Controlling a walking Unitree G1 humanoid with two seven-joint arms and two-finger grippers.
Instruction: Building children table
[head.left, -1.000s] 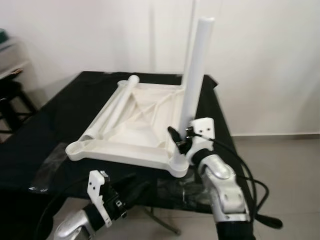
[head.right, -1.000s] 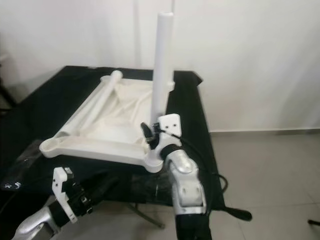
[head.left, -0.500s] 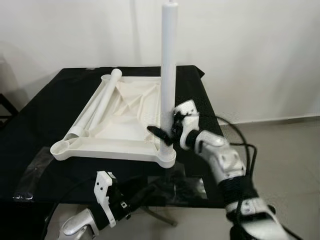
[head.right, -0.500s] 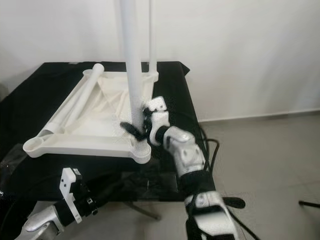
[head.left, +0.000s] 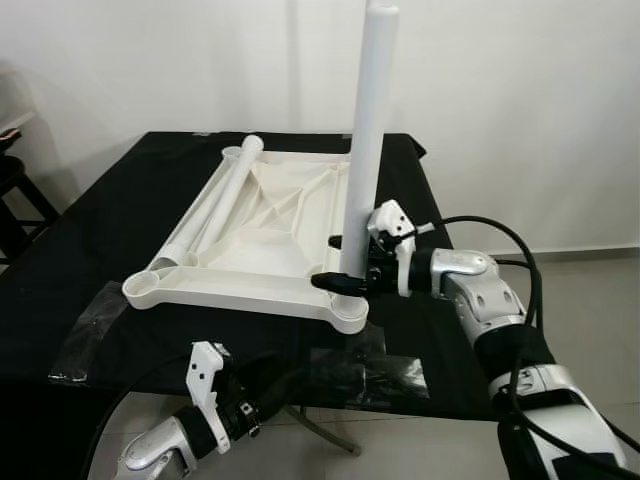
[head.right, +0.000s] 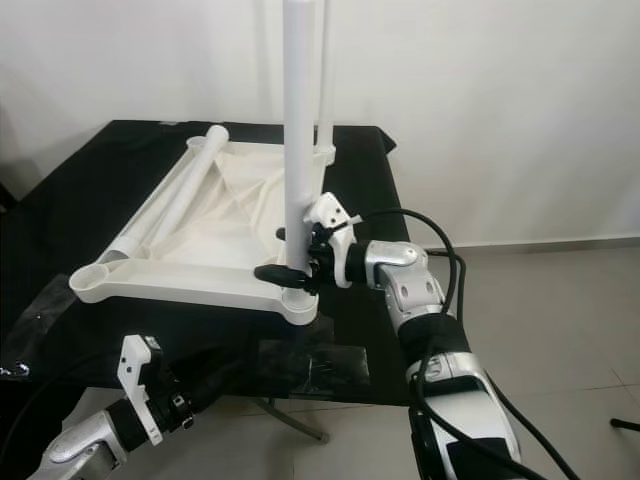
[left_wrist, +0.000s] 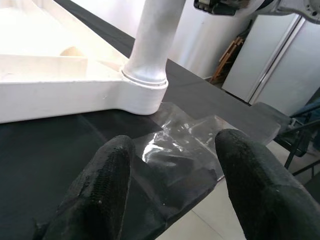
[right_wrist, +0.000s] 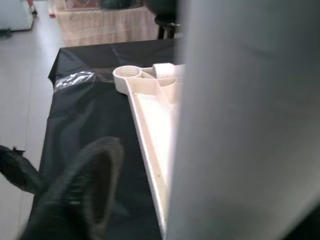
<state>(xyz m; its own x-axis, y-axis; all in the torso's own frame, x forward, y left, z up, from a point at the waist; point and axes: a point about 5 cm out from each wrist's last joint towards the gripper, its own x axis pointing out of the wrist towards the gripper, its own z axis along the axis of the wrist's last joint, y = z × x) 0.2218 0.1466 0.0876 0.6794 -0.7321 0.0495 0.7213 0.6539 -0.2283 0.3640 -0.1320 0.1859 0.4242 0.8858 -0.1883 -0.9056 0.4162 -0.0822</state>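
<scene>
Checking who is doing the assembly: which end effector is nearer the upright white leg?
Right. The right end effector is open around the upright white leg just above its corner socket; the left end effector hangs open above the table edge.

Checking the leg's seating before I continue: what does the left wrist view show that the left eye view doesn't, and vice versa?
Left wrist view: a close look at the upright leg entering the corner socket, framed by the open left tool. Left eye view: the whole upturned tabletop, a loose leg lying along its left side, and the right tool open around the upright leg low down. Both: that leg, the socket, the plastic sheet at the black table's edge.
</scene>
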